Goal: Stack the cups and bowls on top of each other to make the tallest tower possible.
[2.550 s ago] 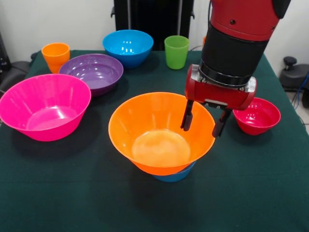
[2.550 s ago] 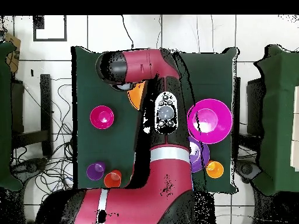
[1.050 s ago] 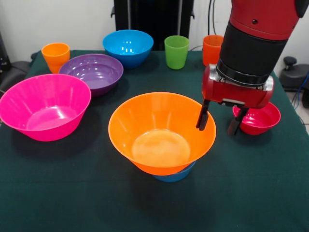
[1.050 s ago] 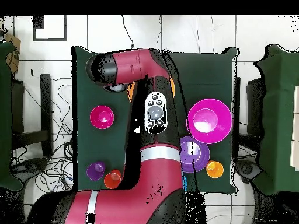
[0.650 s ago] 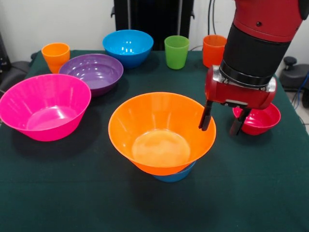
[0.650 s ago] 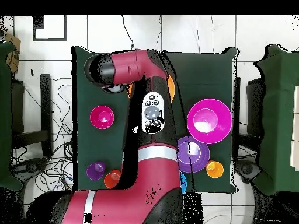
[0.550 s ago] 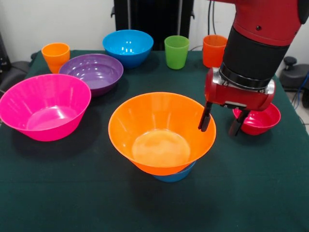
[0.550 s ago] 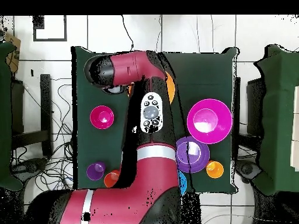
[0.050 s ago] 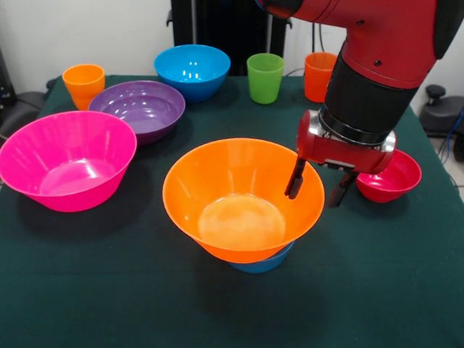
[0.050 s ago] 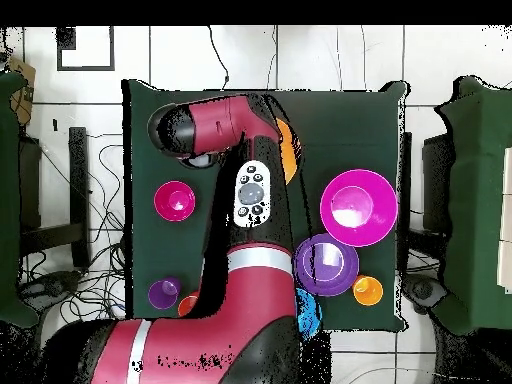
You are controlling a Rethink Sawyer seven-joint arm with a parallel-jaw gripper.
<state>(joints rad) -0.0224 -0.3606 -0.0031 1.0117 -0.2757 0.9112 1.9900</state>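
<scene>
Straddling large orange bowl [image 9: 243,199] rim apparently: spread, empty gripper [image 9: 316,187]

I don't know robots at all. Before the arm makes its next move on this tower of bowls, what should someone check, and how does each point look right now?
1. Gripper empty and open: ok, the fingers are spread with nothing between them.
2. Large orange bowl seated on the small light-blue bowl: ok, though it looks slightly off-centre.
3. Orange bowl empty inside: ok.
4. Fingers clear of the orange bowl's rim: cannot tell; one finger hangs right at it.
5. Next pieces free to pick: ok, the small red bowl and red-orange cup stand alone.
</scene>
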